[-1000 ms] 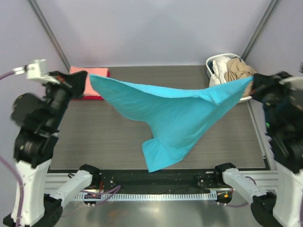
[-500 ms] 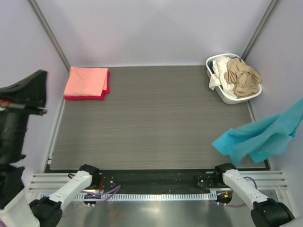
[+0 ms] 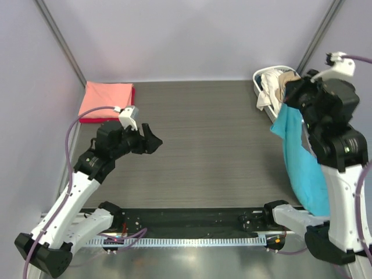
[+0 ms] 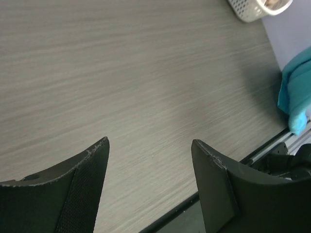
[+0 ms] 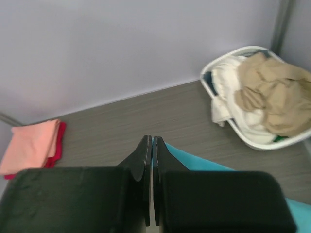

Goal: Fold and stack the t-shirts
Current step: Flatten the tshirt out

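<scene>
The turquoise t-shirt [image 3: 303,163] hangs bunched at the table's right edge from my right gripper [image 3: 286,104]. In the right wrist view that gripper [image 5: 152,141] is shut on a thin fold of the turquoise cloth [image 5: 209,164]. My left gripper [image 3: 152,139] hovers over the left-middle of the table, open, with nothing between its fingers [image 4: 82,184]; only bare tabletop shows in the gap. The turquoise shirt [image 4: 297,94] appears far right in the left wrist view. A folded salmon-pink shirt [image 3: 106,97] lies on a red one [image 3: 131,99] at the back left.
A white laundry basket [image 3: 285,123] stands at the back right corner, holding a tan shirt [image 5: 272,97] and a white shirt [image 5: 224,97]. It sits just behind the right arm. Grey walls close the back and sides. A black rail [image 3: 192,218] runs along the near edge.
My left gripper let go of the turquoise shirt, opened, and came down over the left of the table. The shirt swung right and now hangs from the right gripper alone.
</scene>
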Controlling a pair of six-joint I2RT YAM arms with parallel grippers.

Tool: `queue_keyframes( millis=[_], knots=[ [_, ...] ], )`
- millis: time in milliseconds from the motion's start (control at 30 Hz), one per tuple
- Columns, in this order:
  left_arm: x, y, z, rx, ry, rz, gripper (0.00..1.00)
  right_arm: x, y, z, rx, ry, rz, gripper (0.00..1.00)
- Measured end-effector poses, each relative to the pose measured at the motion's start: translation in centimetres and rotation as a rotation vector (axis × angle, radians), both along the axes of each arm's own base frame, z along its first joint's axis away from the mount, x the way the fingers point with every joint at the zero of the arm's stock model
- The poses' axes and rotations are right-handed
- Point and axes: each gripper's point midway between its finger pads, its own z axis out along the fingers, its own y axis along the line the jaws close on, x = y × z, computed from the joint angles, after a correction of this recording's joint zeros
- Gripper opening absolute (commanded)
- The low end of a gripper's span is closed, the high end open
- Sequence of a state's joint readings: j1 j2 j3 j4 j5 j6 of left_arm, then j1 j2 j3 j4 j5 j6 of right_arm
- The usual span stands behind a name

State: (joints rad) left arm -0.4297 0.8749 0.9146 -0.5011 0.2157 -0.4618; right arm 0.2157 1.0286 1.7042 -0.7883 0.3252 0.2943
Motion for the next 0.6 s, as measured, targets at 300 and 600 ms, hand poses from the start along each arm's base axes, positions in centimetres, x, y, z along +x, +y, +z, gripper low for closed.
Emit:
queue_keyframes(
  millis=[300,600],
  knots=[
    [0.7,2.3,5.4,0.017,-0.204,0.100,0.70,5.6,22.7,10.0,0.187,-0.128,0.737,0.01],
    [1.0,4.1,7.0,0.061,-0.236,0.183,0.71,-1.3,15.1,10.9,0.164,-0.216,0.542,0.01]
  ],
)
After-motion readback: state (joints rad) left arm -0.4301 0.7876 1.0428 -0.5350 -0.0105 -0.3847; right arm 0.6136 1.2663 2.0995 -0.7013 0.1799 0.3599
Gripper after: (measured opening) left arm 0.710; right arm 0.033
